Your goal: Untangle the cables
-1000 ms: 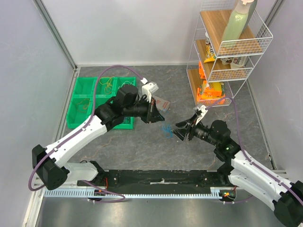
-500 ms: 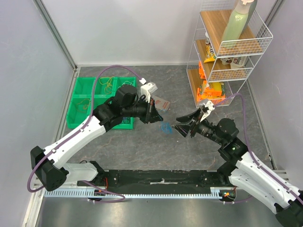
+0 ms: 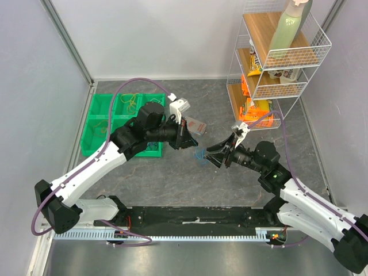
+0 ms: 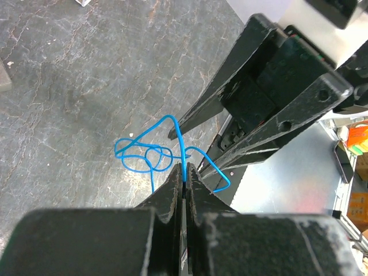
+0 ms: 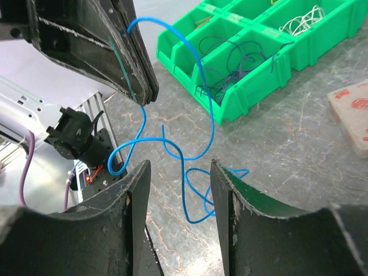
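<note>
A tangled blue cable [image 4: 148, 156] hangs in loops above the grey tabletop. My left gripper [image 4: 184, 168] is shut on one strand of it and holds it up; from above the gripper [image 3: 187, 139] sits near the table's middle. My right gripper [image 5: 179, 169] faces it from the right, jaws open, with lower loops of the blue cable [image 5: 198, 150] hanging between its fingers without touching them. From above, the right gripper [image 3: 213, 155] is just right of the blue cable [image 3: 200, 155]. Dark purple cables [image 5: 231, 62] and white cables [image 5: 301, 20] lie in green bins.
A block of green bins [image 3: 99, 127] stands at the left, one holding yellow cables [image 3: 130, 103]. A pinkish flat packet [image 3: 197, 124] lies behind the grippers. A white wire shelf [image 3: 270, 86] with snacks and a bottle stands at the back right.
My right gripper has swung left up to the hanging blue cable, and its jaws have narrowed. The left gripper has stayed shut on the cable, almost in place.
</note>
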